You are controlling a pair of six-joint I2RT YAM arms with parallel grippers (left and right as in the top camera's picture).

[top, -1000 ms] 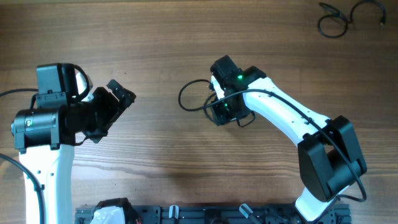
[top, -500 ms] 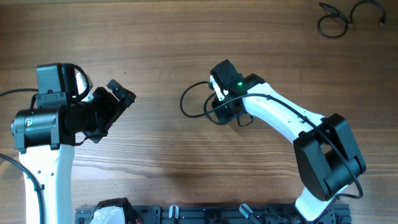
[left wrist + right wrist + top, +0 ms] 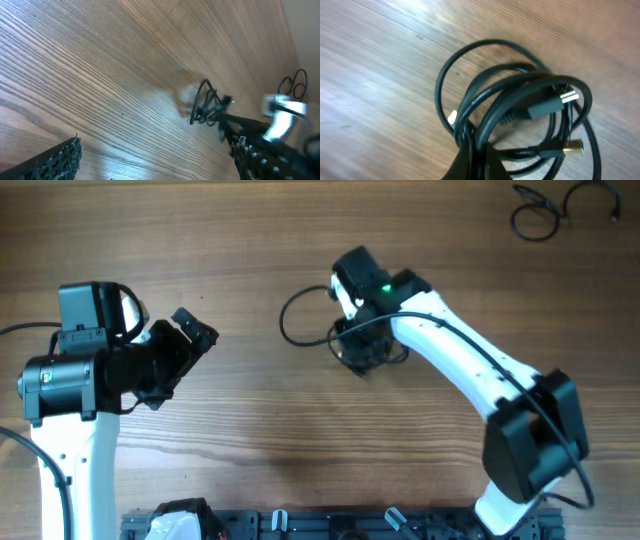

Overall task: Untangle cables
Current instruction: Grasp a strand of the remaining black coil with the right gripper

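The cables (image 3: 520,102) are a tangle of thin black cords with a silver plug (image 3: 568,97) and a gold plug (image 3: 573,146). My right gripper (image 3: 476,150) is shut on several strands at the bundle's lower left edge. From overhead, the right gripper (image 3: 358,352) sits mid-table, and a loop of the arm's own cable sticks out to its left. My left gripper (image 3: 190,332) hovers open well to the left, apart from the bundle. In the left wrist view the cables (image 3: 206,104) lie far ahead of the left gripper (image 3: 157,156), which holds nothing.
Two more thin black cord loops (image 3: 540,218) lie at the table's far right corner, also visible as loops (image 3: 293,84) in the left wrist view. A black rail with fittings (image 3: 330,525) runs along the table's near edge between the arm bases.
The right gripper closed its jaws onto the bundle. It and the cables shifted slightly left and away, and the right arm's own cable loop swung further left. The left arm stayed still.
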